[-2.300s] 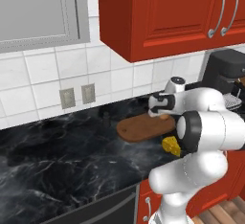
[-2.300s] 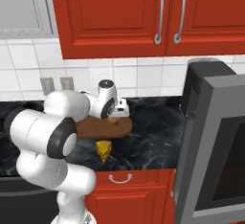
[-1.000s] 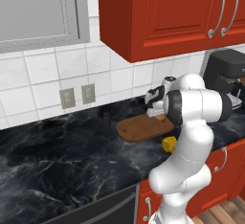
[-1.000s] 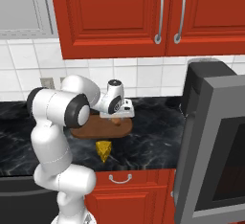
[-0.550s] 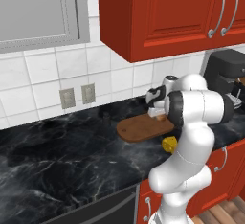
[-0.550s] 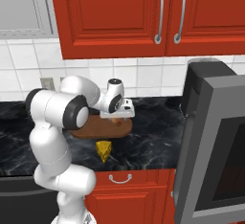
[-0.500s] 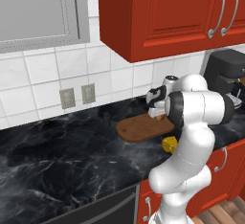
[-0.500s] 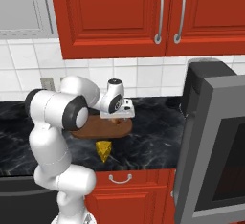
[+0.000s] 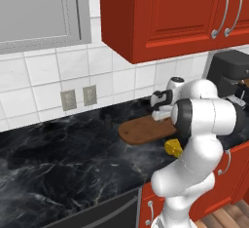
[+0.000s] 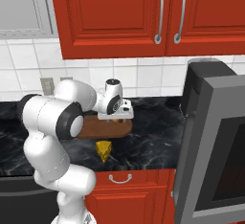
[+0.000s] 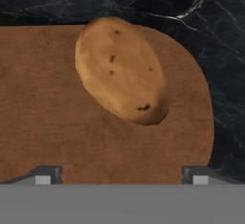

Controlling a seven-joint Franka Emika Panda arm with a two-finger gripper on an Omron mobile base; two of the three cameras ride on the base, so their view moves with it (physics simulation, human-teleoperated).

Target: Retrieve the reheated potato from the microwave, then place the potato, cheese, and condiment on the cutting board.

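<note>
The brown potato [image 11: 119, 70] lies on the dark wooden cutting board [image 11: 48, 122], near its rounded end. My gripper [image 11: 122, 173] hangs just above it, open, its two fingertips apart and touching nothing. From the base views the hand [image 9: 163, 103] points down over the right end of the cutting board [image 9: 143, 130], and the gripper [image 10: 115, 119] sits low over the board [image 10: 103, 128]. The yellow cheese [image 9: 172, 147] wedge rests on the counter in front of the board, also seen as cheese [image 10: 103, 150]. A small dark bottle [image 9: 108, 120], likely the condiment, stands behind the board's left end. The grey microwave [image 10: 215, 137] is at the right.
A black coffee machine [image 9: 231, 71] stands at the right of the counter. Red cabinets [image 10: 143, 17] hang overhead. The black marble counter [image 9: 58, 163] stretches left of the board. My own white arm [image 10: 52, 122] covers the board's left part in the right base view.
Since the earliest frames the arm's elbow has swung up and back. The hand has stayed over the board's right end, and the jaws are open above the potato.
</note>
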